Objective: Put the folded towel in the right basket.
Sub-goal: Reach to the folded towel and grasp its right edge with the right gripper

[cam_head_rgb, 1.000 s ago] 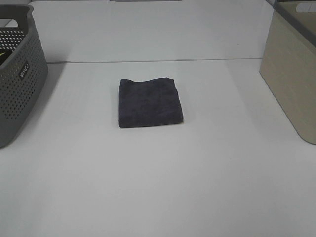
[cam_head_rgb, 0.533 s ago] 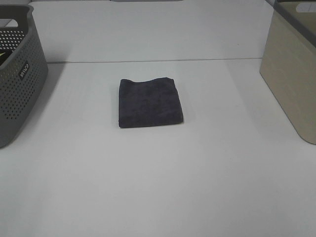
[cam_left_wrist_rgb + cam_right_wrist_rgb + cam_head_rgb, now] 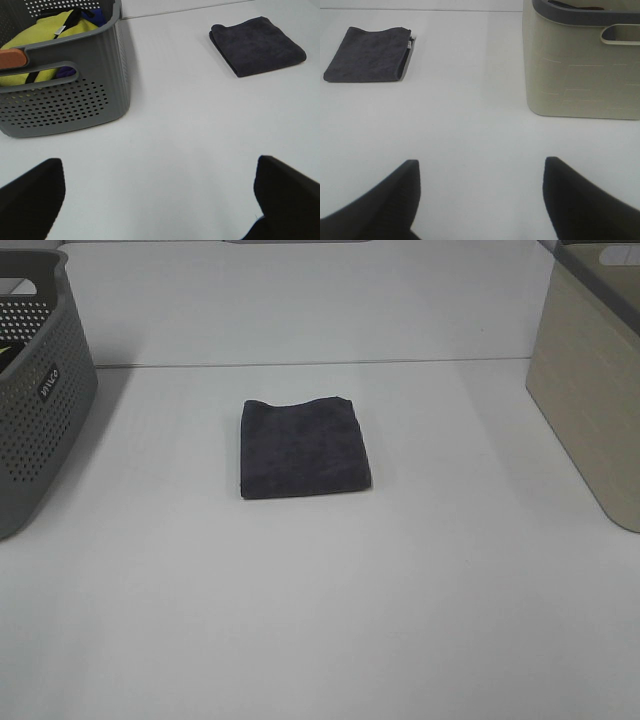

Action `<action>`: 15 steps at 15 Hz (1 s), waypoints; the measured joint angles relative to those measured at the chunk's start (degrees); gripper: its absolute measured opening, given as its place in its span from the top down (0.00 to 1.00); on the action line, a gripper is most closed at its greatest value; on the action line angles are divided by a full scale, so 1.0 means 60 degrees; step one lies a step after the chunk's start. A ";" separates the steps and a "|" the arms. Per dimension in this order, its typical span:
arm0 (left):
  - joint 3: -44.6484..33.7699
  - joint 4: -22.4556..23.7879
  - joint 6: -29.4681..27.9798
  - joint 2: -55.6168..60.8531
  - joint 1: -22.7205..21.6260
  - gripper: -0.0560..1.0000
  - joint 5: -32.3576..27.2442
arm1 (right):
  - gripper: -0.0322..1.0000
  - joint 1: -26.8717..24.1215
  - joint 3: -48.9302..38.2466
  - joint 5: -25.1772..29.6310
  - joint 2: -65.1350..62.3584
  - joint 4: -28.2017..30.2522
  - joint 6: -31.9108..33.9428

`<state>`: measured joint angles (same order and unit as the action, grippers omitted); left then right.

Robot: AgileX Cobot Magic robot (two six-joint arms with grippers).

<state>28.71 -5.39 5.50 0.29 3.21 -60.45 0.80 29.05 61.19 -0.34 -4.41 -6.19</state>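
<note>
A folded dark grey towel (image 3: pixel 303 448) lies flat on the white table near the middle; it also shows in the left wrist view (image 3: pixel 257 45) and the right wrist view (image 3: pixel 369 61). The beige right basket (image 3: pixel 592 390) stands at the right edge and shows in the right wrist view (image 3: pixel 583 65). Neither gripper shows in the exterior high view. My left gripper (image 3: pixel 160 192) is open and empty, well short of the towel. My right gripper (image 3: pixel 480 192) is open and empty, with the towel and the basket both ahead of it.
A grey perforated basket (image 3: pixel 35 390) stands at the left edge; in the left wrist view (image 3: pixel 65 85) it holds yellow and dark cloth. A seam in the table (image 3: pixel 300 363) runs behind the towel.
</note>
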 joint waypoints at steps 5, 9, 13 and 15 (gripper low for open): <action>0.0000 0.0000 0.0000 0.0000 0.0000 0.02 0.0000 | 0.32 0.0000 0.0000 0.0000 0.0000 0.0000 0.0000; 0.0000 0.0000 0.0000 0.0000 0.0000 0.02 0.0000 | 0.32 0.0000 0.0000 0.0000 0.0000 0.0000 0.0000; 0.0000 0.0000 0.0000 0.0000 0.0000 0.02 0.0000 | 0.32 0.0000 0.0000 0.0000 0.0000 0.0000 0.0000; 0.0000 0.0000 0.0000 0.0000 0.0000 0.02 0.0000 | 0.32 0.0000 0.0000 0.0000 0.0000 0.0000 0.0000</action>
<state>28.71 -5.39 5.50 0.29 3.21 -60.45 0.80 29.05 61.19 -0.34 -4.41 -6.19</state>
